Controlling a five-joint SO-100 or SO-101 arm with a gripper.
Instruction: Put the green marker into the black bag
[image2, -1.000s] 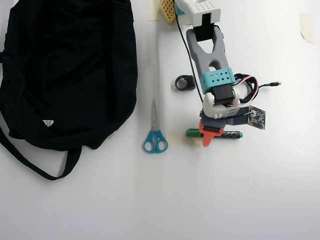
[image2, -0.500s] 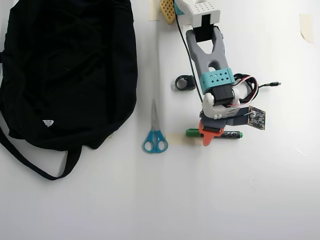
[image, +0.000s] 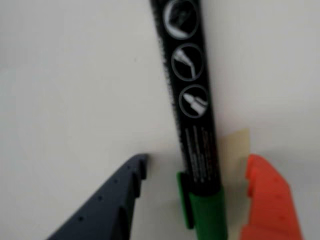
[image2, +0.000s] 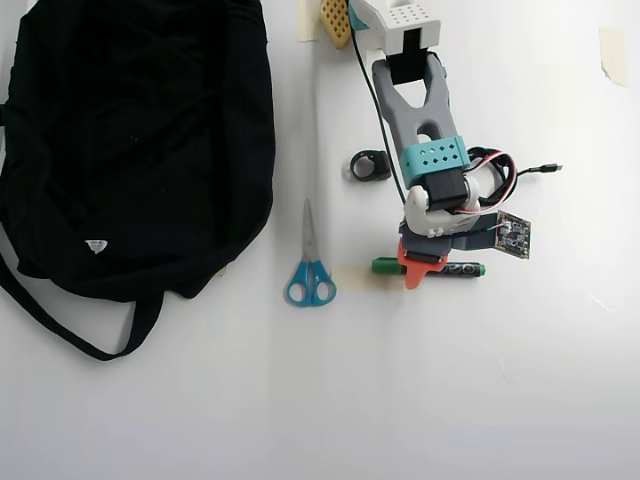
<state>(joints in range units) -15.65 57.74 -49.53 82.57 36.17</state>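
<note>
Our dark-and-orange claw (image: 192, 200) is released, its jaws straddling the slim green-capped marker (image: 192, 125) on the table so we can pinch its barrel; the large black fabric bag (image2: 140, 140) lies well apart.

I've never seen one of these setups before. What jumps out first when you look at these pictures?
In the overhead view, the big black bag fills the upper left of the white table, and the arm reaches down from the top edge. Its gripper sits over the green marker, with blue-handled scissors lying between bag and arm. In the wrist view, the marker lies between the open dark and orange fingers, not yet pinched.
</note>
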